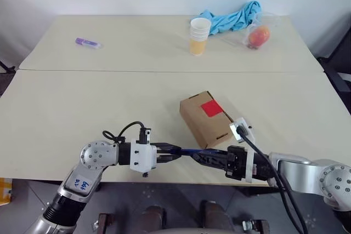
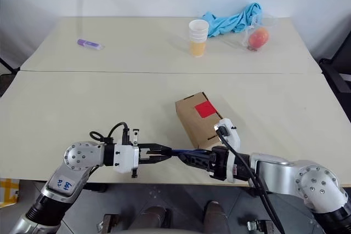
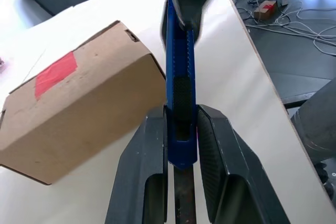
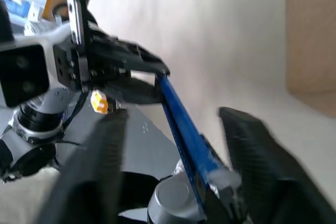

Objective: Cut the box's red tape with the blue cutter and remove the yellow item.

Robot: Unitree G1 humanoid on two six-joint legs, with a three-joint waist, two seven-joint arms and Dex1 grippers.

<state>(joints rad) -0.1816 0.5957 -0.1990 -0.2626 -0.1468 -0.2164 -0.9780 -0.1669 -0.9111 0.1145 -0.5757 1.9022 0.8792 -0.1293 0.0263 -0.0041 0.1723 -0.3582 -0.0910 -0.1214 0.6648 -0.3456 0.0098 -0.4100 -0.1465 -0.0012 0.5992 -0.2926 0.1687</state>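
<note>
The brown box lies closed near the table's front edge, with the red tape square on its top seam. In front of it the blue cutter hangs level over the table edge. My left gripper is shut on one end of the cutter. My right gripper reaches in from the other side, its fingers standing apart on either side of the cutter without gripping it. The yellow item is hidden.
On the far table stand a stack of white and orange paper cups, a blue cloth, a red-orange fruit in clear plastic and a purple marker. Both grippers hover at the near table edge.
</note>
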